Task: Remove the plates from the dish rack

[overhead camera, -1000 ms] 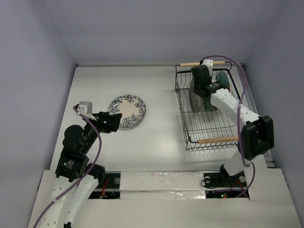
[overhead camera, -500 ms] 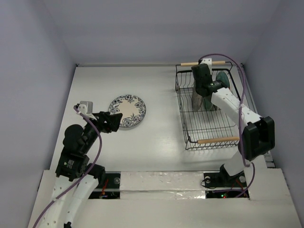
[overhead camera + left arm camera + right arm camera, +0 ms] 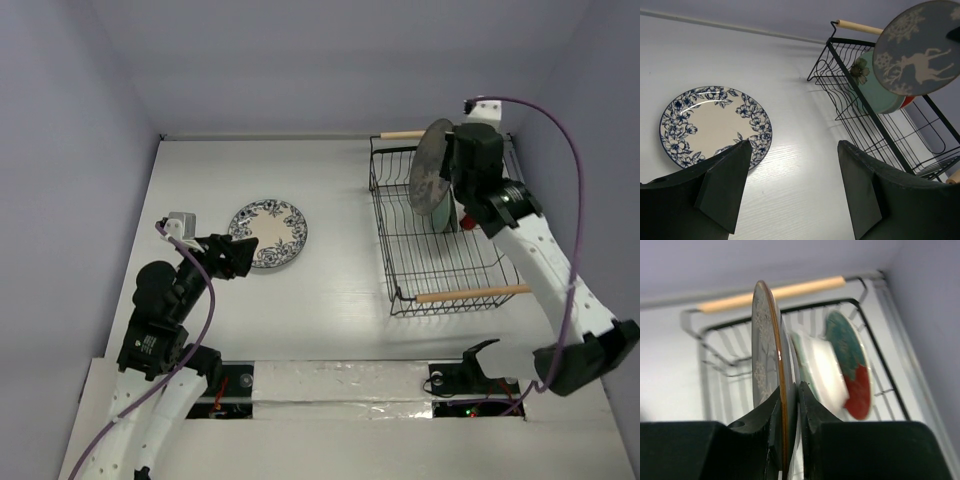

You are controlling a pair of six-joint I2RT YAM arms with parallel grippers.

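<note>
My right end effector (image 3: 788,407) is pinching the grey deer plate (image 3: 765,345) by its rim, one finger pressed on each face. The plate stands on edge in my grip. Seen from my left wrist, it hangs above the dish rack (image 3: 867,117), over the rack's far end and clear of the wires. Its deer face is turned toward the rack's left side. The far wooden handle (image 3: 860,26) of the rack shows just left of the plate's edge in that view, and the near wooden handle (image 3: 470,293) lies across the rack's other end.

Two more plates stand on edge inside the rack, toward its far end. They are the teal-green plate (image 3: 879,95) and, close behind it on the rack's right side, the red plate (image 3: 855,375) with a teal centre. From my right wrist both are blurred, and I cannot tell whether they touch each other.

The white plate (image 3: 268,233), rimmed with blue flowers, lies flat on the table (image 3: 340,290), well to the left of the rack. My left end effector (image 3: 238,256) is spread wide with nothing between its fingers. It sits by that plate's near-left edge, farther from the rack than the plate itself. I cannot tell whether its fingers touch the plate or the table
</note>
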